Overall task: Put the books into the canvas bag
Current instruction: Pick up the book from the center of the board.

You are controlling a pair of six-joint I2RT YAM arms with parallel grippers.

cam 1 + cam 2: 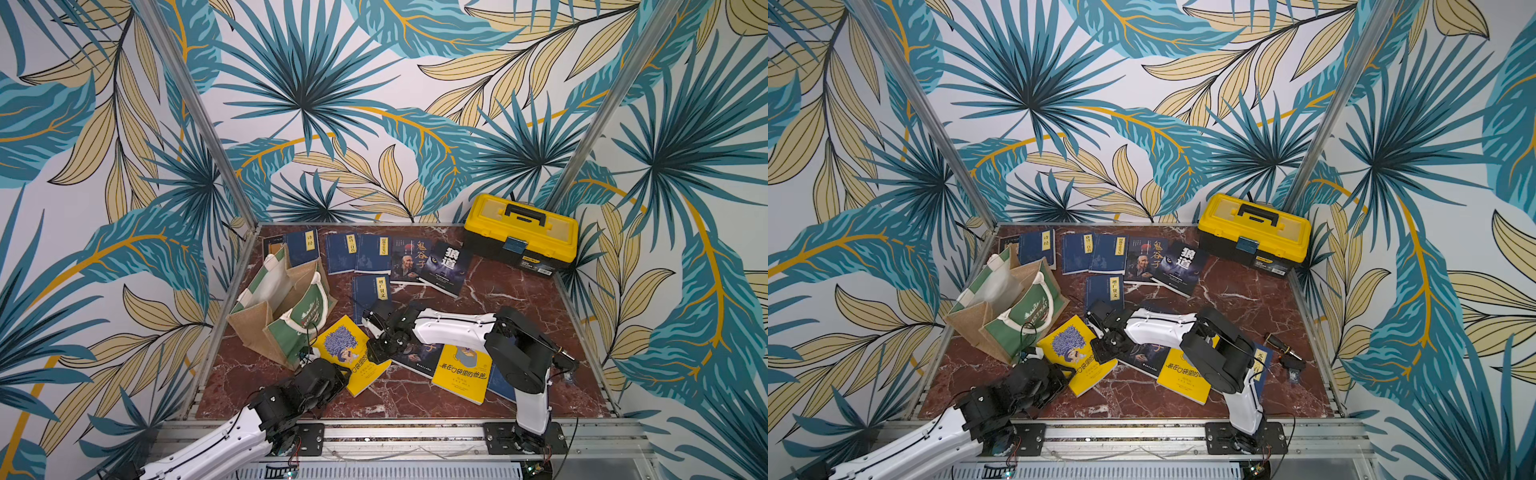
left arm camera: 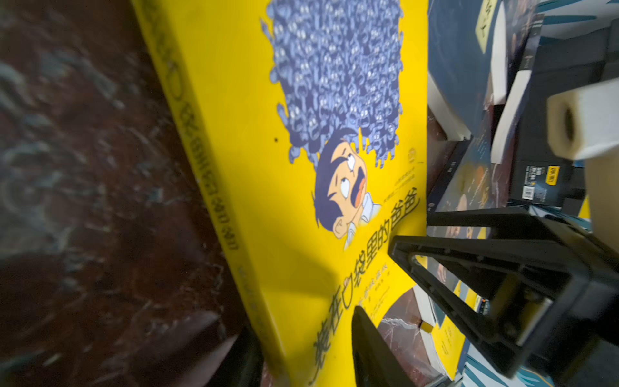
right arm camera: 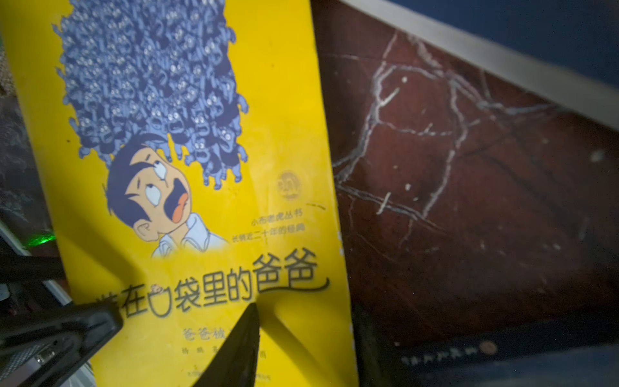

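Left wrist view: yellow book (image 2: pixel 234 134), probably light, floppy and slick, sits between the jaws of the left pincer (image 2: pixel 304 351), clamping uncertain; right pincer (image 3: pixel 181 315) straddles its opposite edge; best held near the spine (image 2: pixel 197 160).

yellow book (image 2: pixel 254 174) | edge between left gripper (image 2: pixel 303 326) jaws | tilted

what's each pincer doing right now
left pincer: jaws around an edge of the yellow cartoon book; clamped or not, cannot tell
right pincer: jaws straddle that book's opposite edge; cannot tell
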